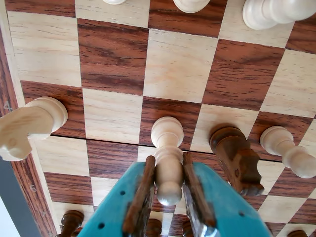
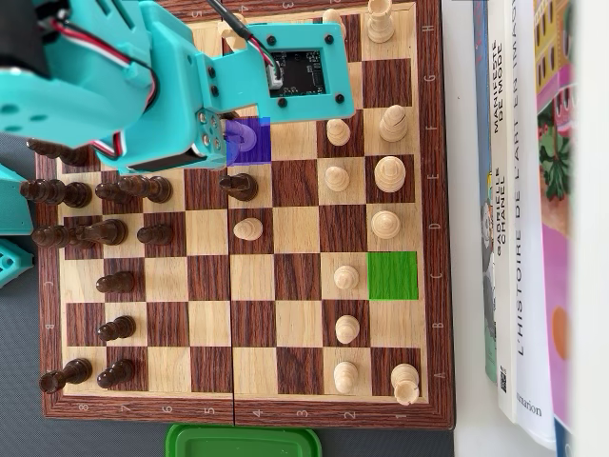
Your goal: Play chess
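Your teal gripper (image 1: pixel 169 197) is clamping its 2 brown-padded fingers (image 1: pixel 140 192) on a pale wooden bishop (image 1: pixel 168 158) standing between them on the wooden chessboard (image 1: pixel 177 64). Overhead, the arm is partly hiding that bishop.

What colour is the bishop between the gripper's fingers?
Cream-white bishop, clearest in the wrist view.

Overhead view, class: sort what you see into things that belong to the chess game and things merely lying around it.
Belonging to the game:
chessboard
light bishop held in the gripper
dark pieces
green-marked square

Lying about:
books
green lid
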Robot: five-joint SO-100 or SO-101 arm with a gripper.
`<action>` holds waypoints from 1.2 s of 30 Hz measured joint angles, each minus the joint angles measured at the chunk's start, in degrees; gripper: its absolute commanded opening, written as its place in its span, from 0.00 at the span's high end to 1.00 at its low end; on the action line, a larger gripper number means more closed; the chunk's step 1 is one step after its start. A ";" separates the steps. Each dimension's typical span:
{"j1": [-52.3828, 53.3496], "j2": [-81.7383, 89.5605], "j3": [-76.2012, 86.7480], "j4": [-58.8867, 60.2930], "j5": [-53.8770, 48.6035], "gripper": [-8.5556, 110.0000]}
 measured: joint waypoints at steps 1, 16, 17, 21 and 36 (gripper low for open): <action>0.00 0.00 0.00 0.00 0.00 0.89; 0.00 7.29 0.09 0.00 0.00 0.89; 0.00 7.91 0.09 0.00 0.00 0.89; 0.88 10.11 0.09 0.00 -0.09 0.89; 8.35 12.04 0.09 0.00 -0.09 0.89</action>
